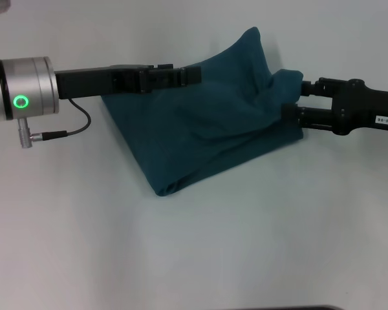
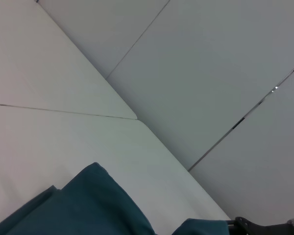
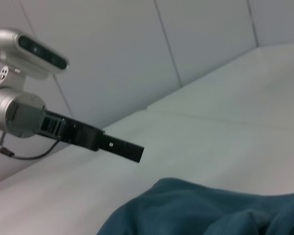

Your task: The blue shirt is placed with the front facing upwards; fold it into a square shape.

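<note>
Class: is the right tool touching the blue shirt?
Touching. In the head view the right tool pinches a bunched corner of the blue shirt.

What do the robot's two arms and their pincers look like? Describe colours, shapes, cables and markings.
The left arm ends in a silver cylinder with a glowing green ring, a thin black cable looping beneath, and a long, flat black left pincer. The right arm is matt black with a small white label; its right pincer has two slim prongs.
</note>
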You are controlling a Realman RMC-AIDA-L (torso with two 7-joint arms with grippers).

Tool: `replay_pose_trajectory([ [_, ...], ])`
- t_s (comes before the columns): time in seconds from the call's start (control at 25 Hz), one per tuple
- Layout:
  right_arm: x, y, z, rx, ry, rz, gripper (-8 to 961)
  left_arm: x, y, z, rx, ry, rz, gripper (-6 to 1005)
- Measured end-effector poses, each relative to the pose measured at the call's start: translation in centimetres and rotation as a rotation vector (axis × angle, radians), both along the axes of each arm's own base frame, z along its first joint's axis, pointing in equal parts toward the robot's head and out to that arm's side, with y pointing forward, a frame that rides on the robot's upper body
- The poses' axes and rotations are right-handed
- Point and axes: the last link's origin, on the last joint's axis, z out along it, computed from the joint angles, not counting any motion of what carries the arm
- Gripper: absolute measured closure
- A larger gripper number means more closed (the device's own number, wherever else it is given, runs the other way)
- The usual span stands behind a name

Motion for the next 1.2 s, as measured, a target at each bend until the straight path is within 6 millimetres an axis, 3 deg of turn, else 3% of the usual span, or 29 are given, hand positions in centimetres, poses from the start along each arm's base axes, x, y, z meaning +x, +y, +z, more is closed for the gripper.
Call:
replay_pose_trajectory([
  [0.48,0.3,0.2,0.6,-0.023,-0.001,-0.039,564,-0.1,0.1,0.0,0.011,0.006,0.004,66],
  [1.0,0.0,1.1,-0.2,-0.054,-0.029,-0.085,875,-0.4,0.0,0.0,0.010,0.005,0.018,66],
  [1.2,0.1,0.8,1.0,-0.067,0.008,-0.101,885,-0.7,0.0,0.2,0.023,0.003,0.028,65],
])
